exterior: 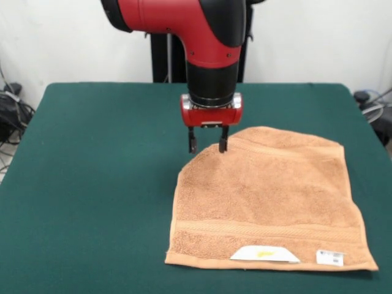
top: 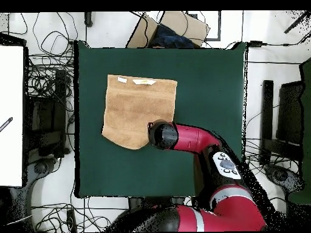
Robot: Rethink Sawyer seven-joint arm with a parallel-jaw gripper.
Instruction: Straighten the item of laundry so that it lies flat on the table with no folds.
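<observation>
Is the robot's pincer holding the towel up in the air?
No, the towel lies on the table, and the open pincer grips nothing.

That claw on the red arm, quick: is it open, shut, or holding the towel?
Gripper: open, fingers apart, holding nothing, poised right at the towel's far corner.

Bare table [exterior: 92, 184] lay open on all sides of towel [exterior: 269, 196]; only arm [top: 194, 139] and gripper [exterior: 207, 146] stood over towel's folded corner.
</observation>
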